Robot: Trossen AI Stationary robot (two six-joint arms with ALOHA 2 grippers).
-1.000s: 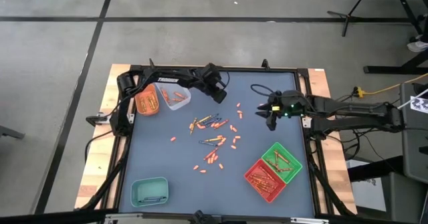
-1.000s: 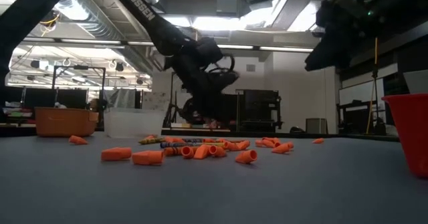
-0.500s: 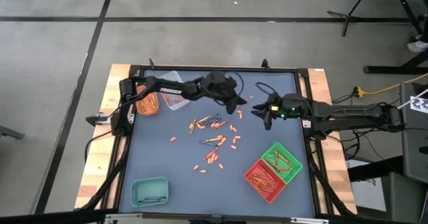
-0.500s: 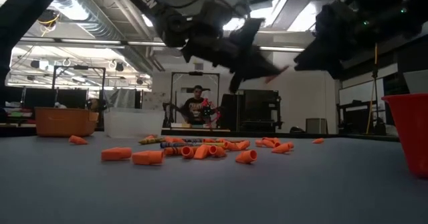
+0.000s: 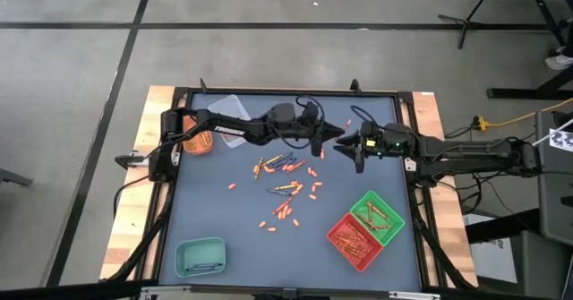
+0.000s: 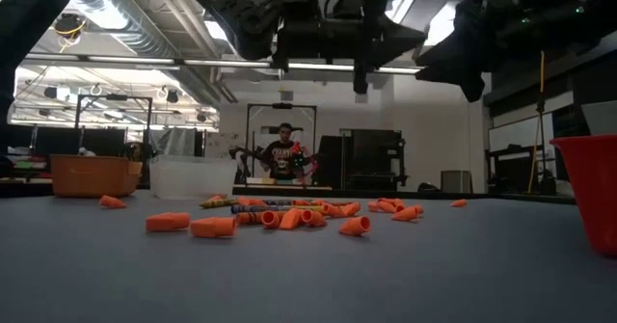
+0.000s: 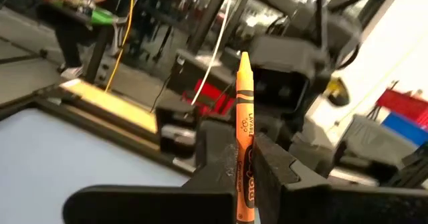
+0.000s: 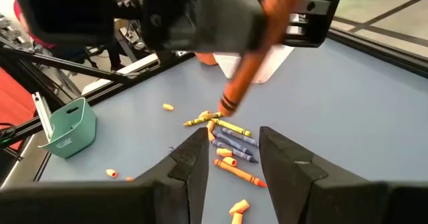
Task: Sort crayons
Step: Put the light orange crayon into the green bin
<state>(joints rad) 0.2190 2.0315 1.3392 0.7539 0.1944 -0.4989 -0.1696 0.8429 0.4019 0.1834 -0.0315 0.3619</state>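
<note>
My left gripper (image 5: 324, 137) is above the table's middle, toward the far side, shut on an orange crayon (image 7: 244, 127). The crayon sticks out past the fingertips toward my right gripper (image 5: 346, 147). In the right wrist view the crayon's free end (image 8: 229, 101) hangs just ahead of my right gripper (image 8: 231, 160), which is open and touches nothing. More crayons (image 5: 279, 164) and short orange pieces (image 5: 285, 210) lie scattered flat on the grey table top (image 5: 215, 201). My left gripper pinches the orange crayon's lower part (image 7: 245, 178) between its two fingers (image 7: 218, 164). The fingers lie level, pointing toward the table's right side, with the crayon running along them. The crayon is lifted clear of the table, its pointed tip (image 7: 243, 57) leading.
An orange tray (image 5: 197, 141) and a clear tray (image 5: 229, 105) stand at the far left. A teal tray (image 5: 200, 256) is at the near left. A green tray (image 5: 377, 214) and a red tray (image 5: 355, 240) hold crayons at the near right. A person (image 6: 281, 155) stands beyond the table.
My left gripper has swung from beside the clear tray toward the table's right edge and risen. It has tipped from pointing down to level, carrying the orange crayon up to my right gripper. My right gripper has tipped a little and stayed open.
</note>
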